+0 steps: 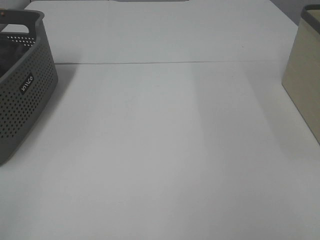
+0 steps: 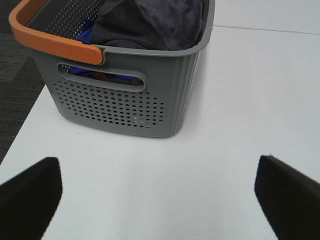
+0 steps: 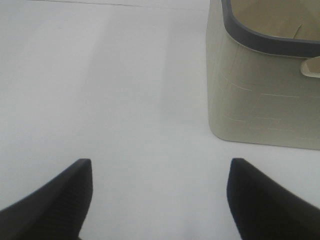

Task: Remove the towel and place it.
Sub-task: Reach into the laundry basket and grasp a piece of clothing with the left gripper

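Towel (image 2: 150, 22): charcoal, bunched against blue cloth (image 2: 82, 35) inside grey basket (image 2: 125, 105), straight ahead of left gripper (image 2: 159, 197), whose jaws are wide and empty (heap shows no readable long axis). Left arm nearer. Right gripper (image 3: 160, 197), also spread and empty, faces beige bin (image 3: 260, 95). High view shows basket's wall, neither gripper.

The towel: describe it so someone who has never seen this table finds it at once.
On the white table, look to the grey perforated basket with the orange handle on the left side. The towel is the dark charcoal, plush cloth heaped at its top; the bright blue cloth tucked lower beside it is not it.
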You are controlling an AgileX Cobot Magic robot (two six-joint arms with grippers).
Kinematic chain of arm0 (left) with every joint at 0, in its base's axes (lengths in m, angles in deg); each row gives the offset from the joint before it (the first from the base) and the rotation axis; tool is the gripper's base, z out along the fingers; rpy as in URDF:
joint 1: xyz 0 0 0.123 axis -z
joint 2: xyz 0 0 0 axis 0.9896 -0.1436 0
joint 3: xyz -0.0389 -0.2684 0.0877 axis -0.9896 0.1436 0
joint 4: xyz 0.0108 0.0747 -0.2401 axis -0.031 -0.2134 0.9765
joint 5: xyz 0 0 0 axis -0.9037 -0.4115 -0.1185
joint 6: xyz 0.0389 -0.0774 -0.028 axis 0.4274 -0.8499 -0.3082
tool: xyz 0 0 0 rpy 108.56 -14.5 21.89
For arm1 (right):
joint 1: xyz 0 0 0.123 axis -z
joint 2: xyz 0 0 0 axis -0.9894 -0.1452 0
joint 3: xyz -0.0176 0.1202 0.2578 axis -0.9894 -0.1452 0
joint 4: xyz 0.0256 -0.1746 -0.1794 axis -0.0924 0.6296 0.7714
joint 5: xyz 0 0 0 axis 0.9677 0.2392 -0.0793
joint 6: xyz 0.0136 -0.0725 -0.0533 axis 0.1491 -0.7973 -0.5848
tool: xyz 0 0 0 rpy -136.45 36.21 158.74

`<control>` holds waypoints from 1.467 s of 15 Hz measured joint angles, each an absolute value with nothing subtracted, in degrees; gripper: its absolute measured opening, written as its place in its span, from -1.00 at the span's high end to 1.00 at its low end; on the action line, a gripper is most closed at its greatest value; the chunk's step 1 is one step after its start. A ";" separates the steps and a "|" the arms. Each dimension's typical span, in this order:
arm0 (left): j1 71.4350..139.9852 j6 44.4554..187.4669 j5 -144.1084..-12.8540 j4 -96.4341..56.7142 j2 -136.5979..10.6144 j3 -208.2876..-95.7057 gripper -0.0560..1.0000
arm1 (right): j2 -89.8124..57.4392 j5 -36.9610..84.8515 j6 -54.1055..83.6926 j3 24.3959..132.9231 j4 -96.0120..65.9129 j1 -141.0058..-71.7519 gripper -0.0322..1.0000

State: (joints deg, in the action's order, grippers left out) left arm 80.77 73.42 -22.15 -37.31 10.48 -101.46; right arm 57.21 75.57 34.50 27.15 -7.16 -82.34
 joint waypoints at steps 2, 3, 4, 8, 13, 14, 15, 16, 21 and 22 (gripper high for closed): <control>80.77 73.42 -22.15 -37.31 10.48 -101.46 -0.98 | 57.21 75.57 34.50 27.15 -7.16 -82.34 -0.47; 80.77 73.42 -22.15 -37.31 10.48 -101.46 -0.98 | 57.21 75.57 34.50 27.15 -7.16 -82.34 -0.47; 80.77 73.42 -22.15 -37.31 10.48 -101.46 -0.98 | 57.21 75.57 34.50 27.15 -7.16 -82.34 -0.47; 80.77 73.42 -22.15 -37.31 10.48 -101.46 -0.98 | 57.21 75.57 34.50 27.15 -7.16 -82.34 -0.47; 80.77 73.42 -22.15 -37.31 10.48 -101.46 -0.98 | 57.21 75.57 34.50 27.15 -7.16 -82.34 -0.47; 80.77 73.42 -22.15 -37.31 10.48 -101.46 -0.98 | 57.21 75.57 34.50 27.15 -7.16 -82.34 -0.47; 80.77 73.42 -22.15 -37.31 10.48 -101.46 -0.98 | 57.21 75.57 34.50 27.15 -7.16 -82.34 -0.47; 80.77 73.42 -22.15 -37.31 10.48 -101.46 -0.98 | 57.21 75.57 34.50 27.15 -7.16 -82.34 -0.47; 80.77 73.42 -22.15 -37.31 10.48 -101.46 -0.98 | 57.21 75.57 34.50 27.15 -7.16 -82.34 -0.47; 80.77 73.42 -22.15 -37.31 10.48 -101.46 -0.98 | 57.21 75.57 34.50 27.15 -7.16 -82.34 -0.47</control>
